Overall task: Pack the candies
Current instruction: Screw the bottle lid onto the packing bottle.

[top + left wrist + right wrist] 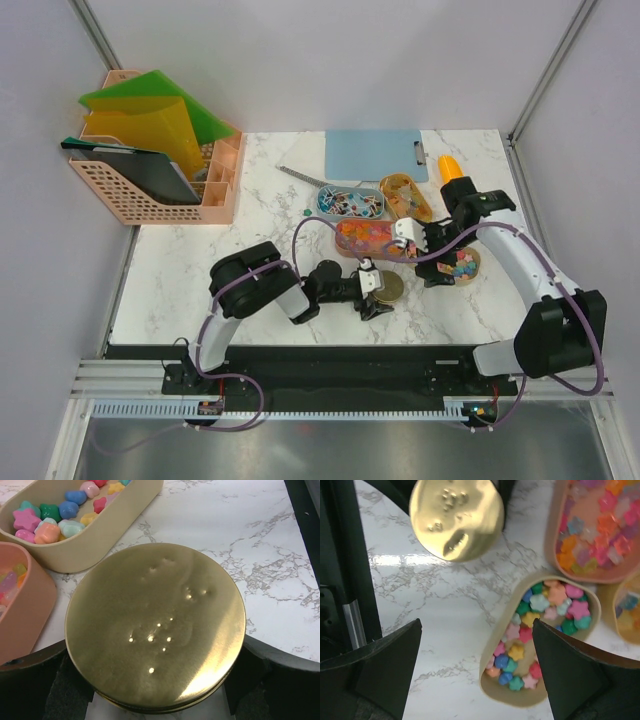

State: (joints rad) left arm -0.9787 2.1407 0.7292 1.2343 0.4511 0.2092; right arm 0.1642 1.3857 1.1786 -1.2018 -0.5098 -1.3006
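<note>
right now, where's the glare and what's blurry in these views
Left wrist: bright glints on the gold lid, and the pink tray at the frame edge is soft. Right wrist: white glare strip on the marble table. Top external: even light, no blur.

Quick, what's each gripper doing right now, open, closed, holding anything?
Left gripper: jaws wide around the gold lid; grip cannot be told.
Right gripper: open, holding nothing.
</note>
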